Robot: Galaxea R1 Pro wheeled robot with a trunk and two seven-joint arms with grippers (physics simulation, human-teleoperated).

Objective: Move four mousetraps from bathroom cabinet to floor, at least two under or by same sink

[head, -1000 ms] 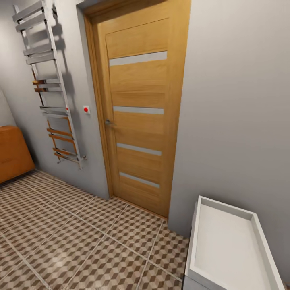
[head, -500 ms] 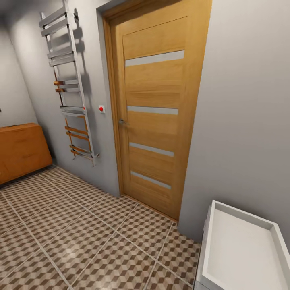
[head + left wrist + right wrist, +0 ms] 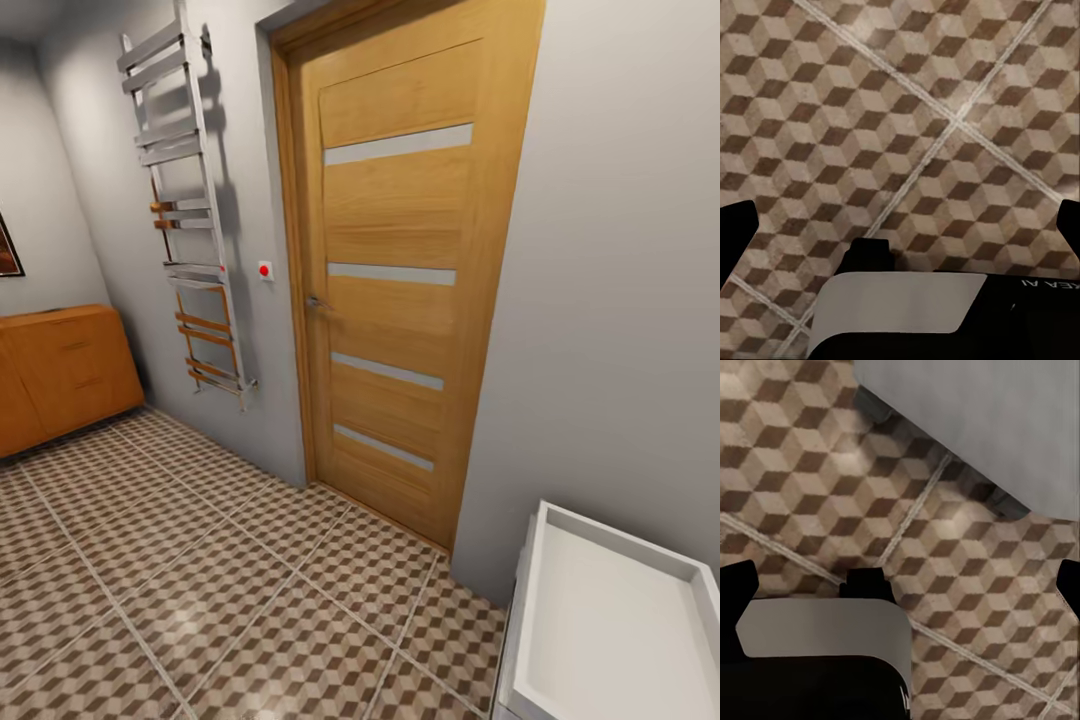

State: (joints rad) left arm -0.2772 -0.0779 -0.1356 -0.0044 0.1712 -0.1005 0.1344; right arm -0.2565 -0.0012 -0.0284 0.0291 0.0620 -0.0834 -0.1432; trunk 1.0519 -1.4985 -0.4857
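In the left wrist view, the left gripper (image 3: 900, 225) is showing two black fingertips (image 3: 736, 225) at the picture's side edges. Between them a black block is standing up from a pale grey, rounded plate, and beside the plate a black housing is carrying small white lettering, partly cut off and unreadable. In the right wrist view, the right gripper (image 3: 900, 585) is showing the same build: black fingertips (image 3: 736, 585) at the edges, a small black block, and a pale grey rounded plate over black casing.

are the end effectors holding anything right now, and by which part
Nothing is held. In each wrist view the fingers sit wide apart at the picture's edges, with only the bathroom floor between them. No mousetrap is gripped.
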